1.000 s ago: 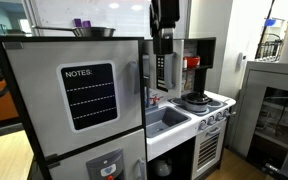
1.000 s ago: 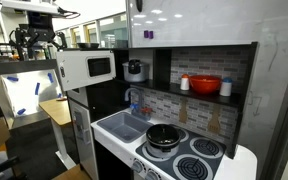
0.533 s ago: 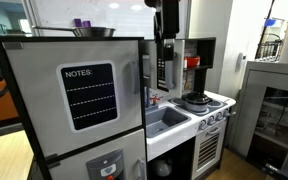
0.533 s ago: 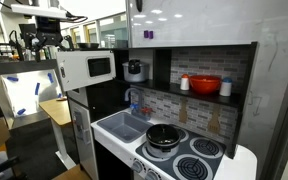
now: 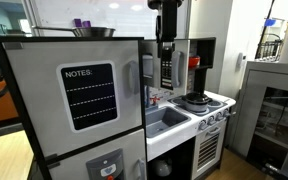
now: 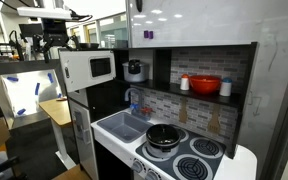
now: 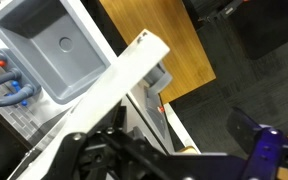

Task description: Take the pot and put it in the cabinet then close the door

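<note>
The pot [image 6: 165, 134] is small, round and dark, and sits on the near burner of the toy stove; it also shows in an exterior view as the pot [image 5: 194, 99]. The cabinet [image 6: 144, 62] is dark inside, and its door [image 6: 89, 68] stands swung open to the left. My gripper [image 5: 165, 44] hangs from above, just over the top edge of the door [image 5: 163, 70]. In an exterior view the gripper [image 6: 54, 36] is above the door's outer end. The wrist view looks down past the gripper [image 7: 174, 158], which is open and empty, onto the door's white top edge [image 7: 124, 72]. The pot is out of that view.
The big grey unit with the NOTES board [image 5: 89, 95] carries a steel frying pan [image 5: 92, 32] on top. The sink [image 6: 124, 126] lies left of the stove. A red bowl [image 6: 205, 84] stands on the back shelf. A small appliance [image 6: 134, 70] sits beside the cabinet.
My gripper has moved sideways along the top of the open door, toward the cabinet. Pot and door have not moved.
</note>
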